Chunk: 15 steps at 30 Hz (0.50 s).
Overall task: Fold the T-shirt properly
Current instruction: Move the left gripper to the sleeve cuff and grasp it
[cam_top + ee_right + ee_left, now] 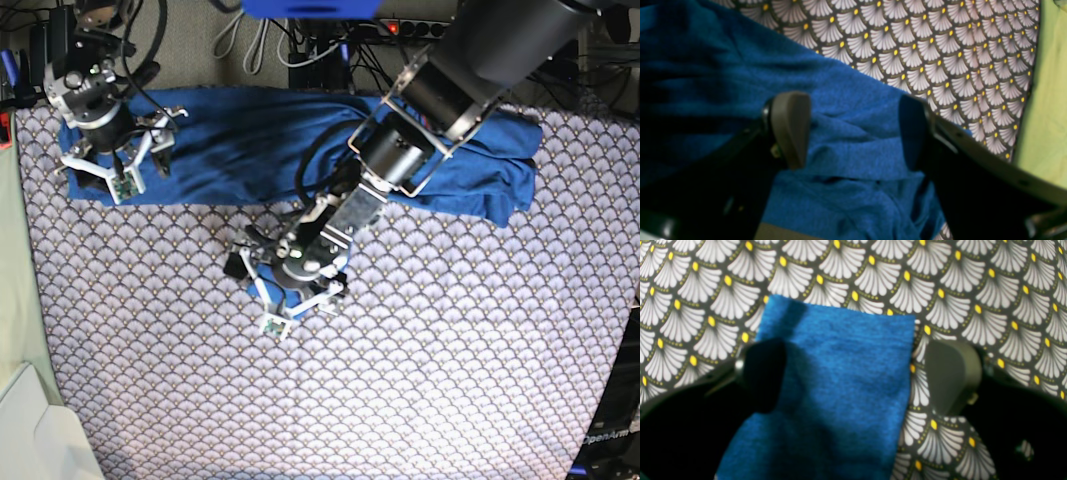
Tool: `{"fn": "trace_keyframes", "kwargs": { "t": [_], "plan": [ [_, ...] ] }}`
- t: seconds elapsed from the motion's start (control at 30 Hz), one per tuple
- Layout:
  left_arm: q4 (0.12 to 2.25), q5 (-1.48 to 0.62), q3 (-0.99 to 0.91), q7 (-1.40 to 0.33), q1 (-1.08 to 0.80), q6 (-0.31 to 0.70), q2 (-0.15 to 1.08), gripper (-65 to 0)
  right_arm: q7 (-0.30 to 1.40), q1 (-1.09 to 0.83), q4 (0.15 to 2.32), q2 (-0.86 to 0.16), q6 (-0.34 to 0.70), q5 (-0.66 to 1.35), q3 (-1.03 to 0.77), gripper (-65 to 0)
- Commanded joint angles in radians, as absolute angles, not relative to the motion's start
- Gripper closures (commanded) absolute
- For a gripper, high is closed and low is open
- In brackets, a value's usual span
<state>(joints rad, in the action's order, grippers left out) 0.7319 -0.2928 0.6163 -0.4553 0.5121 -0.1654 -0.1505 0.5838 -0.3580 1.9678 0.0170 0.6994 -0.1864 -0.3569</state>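
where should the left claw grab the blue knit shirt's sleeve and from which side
Take the flat, squared-off cuff end of the medium-blue knit long-sleeved T-shirt, coming straight down from above. The strip lies flat on the scallop-patterned table cover between the open left claw pads, running lengthwise away from the camera, so closing across its width should, I think, pinch both edges.

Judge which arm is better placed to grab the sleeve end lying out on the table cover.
Left. The left gripper hangs open straddling the sleeve end on the table cover; the right gripper, open, is over the T-shirt near one end.
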Motion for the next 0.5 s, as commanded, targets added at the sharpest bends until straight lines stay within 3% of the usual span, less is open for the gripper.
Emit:
{"fn": "trace_keyframes", "kwargs": {
  "t": [0.0, 0.23, 0.3, 0.47],
  "plan": [
    [0.736, -0.305, 0.613, -0.473, 0.530, -0.174, -0.157, -65.0, 0.565, -0.355, 1.983, 0.013, 0.698, -0.176, -0.358, -41.5],
    [0.737, -0.306, 0.613, -0.473, 0.530, -0.173, -0.157, -64.5, 0.565, -0.352, 1.983, 0.013, 0.698, -0.176, -0.358, -41.5],
    [0.737, -0.306, 0.613, -0.473, 0.530, -0.173, -0.157, -53.9, 0.565, -0.351, 1.983, 0.013, 0.698, -0.176, -0.358, -41.5],
    [0.737, -0.306, 0.611, -0.473, 0.530, -0.174, -0.157, -18.6, 0.565, -0.351, 1.983, 0.013, 0.698, -0.176, -0.358, -41.5]
  ]
}}
